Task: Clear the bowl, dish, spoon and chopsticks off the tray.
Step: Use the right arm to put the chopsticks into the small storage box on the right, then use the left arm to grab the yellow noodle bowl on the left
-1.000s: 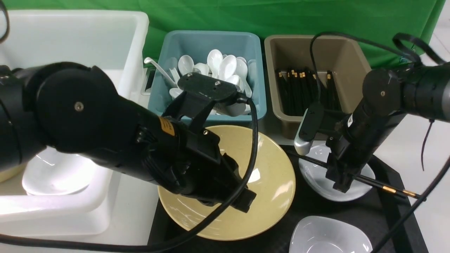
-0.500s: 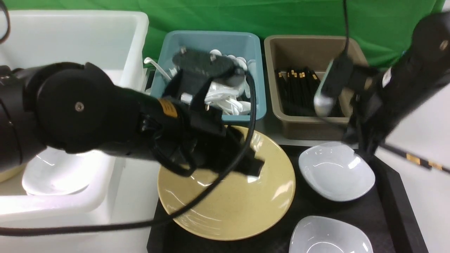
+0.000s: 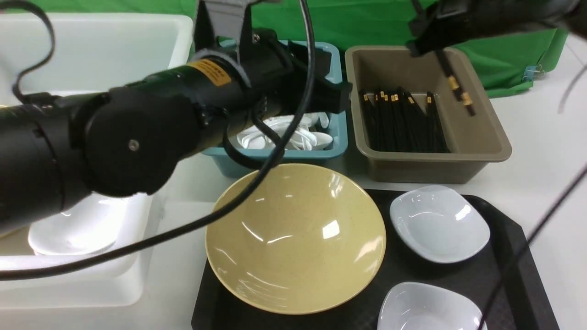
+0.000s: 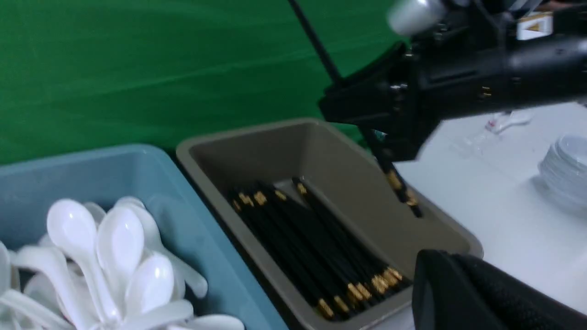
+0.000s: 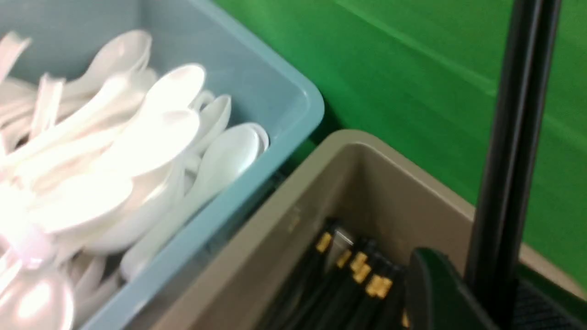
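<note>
Now the tray [image 3: 403,277] at lower right carries the bowl [image 3: 296,238]; above the brown bin [image 3: 481,133], upper right, the right gripper [image 3: 435,48] pinches the chopsticks [image 3: 456,89], which likely need dropping in next; the left gripper [image 3: 338,95], centre top, is pressed shut

Glossy bowl [image 3: 296,238], matt textured tray [image 3: 395,271]

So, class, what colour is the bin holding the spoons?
The bin is teal; right wrist view.

Mustard bowl [image 3: 296,238] on black tray [image 3: 412,275], chopsticks [image 3: 451,80] tilted over brown bin [image 3: 477,133]
</note>
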Robot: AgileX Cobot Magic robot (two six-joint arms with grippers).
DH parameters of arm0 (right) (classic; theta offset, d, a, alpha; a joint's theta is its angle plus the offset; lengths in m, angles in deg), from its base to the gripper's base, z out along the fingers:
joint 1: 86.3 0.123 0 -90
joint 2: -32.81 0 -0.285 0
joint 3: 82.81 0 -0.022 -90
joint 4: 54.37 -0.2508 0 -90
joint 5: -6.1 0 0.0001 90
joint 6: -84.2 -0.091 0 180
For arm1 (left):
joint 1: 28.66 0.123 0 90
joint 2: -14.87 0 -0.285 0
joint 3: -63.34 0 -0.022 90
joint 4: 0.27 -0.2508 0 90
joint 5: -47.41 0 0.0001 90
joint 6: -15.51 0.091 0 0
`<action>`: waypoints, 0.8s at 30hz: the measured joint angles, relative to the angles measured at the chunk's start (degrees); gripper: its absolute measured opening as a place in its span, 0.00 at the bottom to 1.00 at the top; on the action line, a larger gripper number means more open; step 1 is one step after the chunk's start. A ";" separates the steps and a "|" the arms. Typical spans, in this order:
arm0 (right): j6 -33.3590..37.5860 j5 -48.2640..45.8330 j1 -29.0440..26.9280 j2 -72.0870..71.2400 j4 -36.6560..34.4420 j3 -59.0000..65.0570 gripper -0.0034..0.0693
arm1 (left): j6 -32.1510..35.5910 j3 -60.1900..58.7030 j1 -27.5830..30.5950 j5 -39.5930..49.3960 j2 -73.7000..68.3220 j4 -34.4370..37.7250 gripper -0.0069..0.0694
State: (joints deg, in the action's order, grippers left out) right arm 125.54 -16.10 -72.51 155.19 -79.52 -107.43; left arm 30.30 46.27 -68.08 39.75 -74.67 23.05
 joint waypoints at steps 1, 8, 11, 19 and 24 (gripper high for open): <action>-0.13 0.12 0.00 0.63 -0.17 -0.16 0.15 | 0.00 0.00 0.00 0.00 0.00 0.00 0.09; -10.65 -1.32 -0.58 5.40 -0.56 -1.27 0.28 | -0.54 0.60 0.51 8.81 -0.76 -1.51 0.09; -14.90 -4.37 -1.21 4.86 0.30 -1.46 0.51 | -3.68 3.74 2.90 21.32 -0.76 -1.65 0.09; -23.54 -25.73 -1.57 -3.78 13.57 -1.46 0.32 | -9.10 12.39 11.87 55.87 -0.76 -5.91 0.09; -23.87 -36.68 -1.57 -13.94 15.97 1.30 0.08 | -9.91 12.95 12.70 59.10 -0.88 -11.52 0.11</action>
State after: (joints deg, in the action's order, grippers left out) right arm 101.67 -52.78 -74.08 141.24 -63.55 -106.14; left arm 20.39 59.22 -55.38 98.85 -75.55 11.53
